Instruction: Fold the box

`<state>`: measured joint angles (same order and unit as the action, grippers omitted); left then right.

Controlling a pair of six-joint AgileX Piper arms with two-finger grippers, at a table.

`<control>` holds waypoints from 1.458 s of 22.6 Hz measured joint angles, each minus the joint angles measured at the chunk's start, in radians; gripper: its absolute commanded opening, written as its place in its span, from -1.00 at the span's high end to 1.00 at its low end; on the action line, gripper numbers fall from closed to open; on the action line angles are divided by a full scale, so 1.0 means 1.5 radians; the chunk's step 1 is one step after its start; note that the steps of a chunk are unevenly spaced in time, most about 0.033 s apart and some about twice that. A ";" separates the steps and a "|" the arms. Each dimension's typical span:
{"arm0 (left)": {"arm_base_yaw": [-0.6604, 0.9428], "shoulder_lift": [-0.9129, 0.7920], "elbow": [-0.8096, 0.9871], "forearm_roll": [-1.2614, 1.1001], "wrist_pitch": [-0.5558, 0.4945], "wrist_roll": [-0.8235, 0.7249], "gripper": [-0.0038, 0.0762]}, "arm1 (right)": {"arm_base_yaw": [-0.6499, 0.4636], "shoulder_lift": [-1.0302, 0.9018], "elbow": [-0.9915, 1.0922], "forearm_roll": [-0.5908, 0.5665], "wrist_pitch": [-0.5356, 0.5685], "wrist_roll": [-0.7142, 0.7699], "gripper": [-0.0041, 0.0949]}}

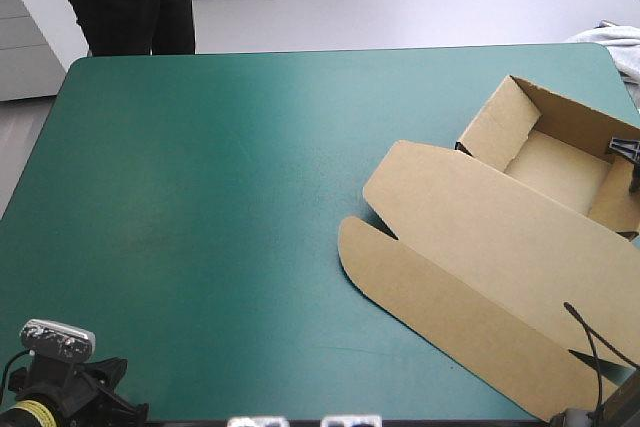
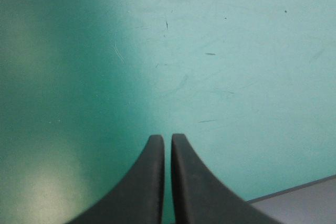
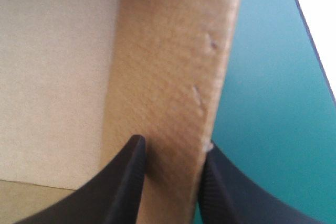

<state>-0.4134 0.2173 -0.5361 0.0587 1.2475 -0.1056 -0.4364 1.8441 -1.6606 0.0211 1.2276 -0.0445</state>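
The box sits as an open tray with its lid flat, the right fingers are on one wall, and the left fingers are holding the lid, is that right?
Not quite. The left wrist view shows the left gripper shut on nothing over bare teal-green cover. The box is an open tray, lid flat, right gripper on one wall.

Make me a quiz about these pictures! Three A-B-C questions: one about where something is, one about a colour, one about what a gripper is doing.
1. Where on the table is the box? A) left side B) right side C) middle
2. What colour is the box? A) brown B) white C) red
3. The left gripper is: A) wide open B) shut on the box C) shut over bare table
Answers: 1 B, it lies by the table's right edge. 2 A, the board is brown. 3 C, its fingers meet above bare table; the right gripper is open around a box wall.
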 measured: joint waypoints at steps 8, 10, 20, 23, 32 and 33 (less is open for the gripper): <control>0.000 0.000 0.000 0.000 0.000 0.000 0.85 | 0.000 -0.009 0.000 0.001 0.001 -0.003 0.03; 0.000 0.000 0.000 0.000 0.000 0.000 0.85 | 0.000 -0.021 -0.004 0.001 0.002 -0.003 0.03; 0.000 0.000 0.000 0.000 0.000 0.000 0.85 | 0.000 -0.178 -0.045 0.050 0.010 -0.001 0.03; 0.000 0.000 0.000 0.000 0.000 0.000 0.85 | 0.003 -0.212 -0.045 0.114 0.010 -0.001 0.03; 0.000 0.000 0.000 0.000 0.000 0.000 0.85 | 0.053 -0.315 -0.021 0.141 0.010 -0.001 0.11; 0.000 0.000 0.000 0.000 0.000 0.000 0.85 | 0.060 -0.326 -0.009 0.142 0.010 -0.002 0.12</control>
<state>-0.4134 0.2173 -0.5359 0.0587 1.2475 -0.1056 -0.3461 1.3550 -1.6747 0.2341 1.2419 -0.0480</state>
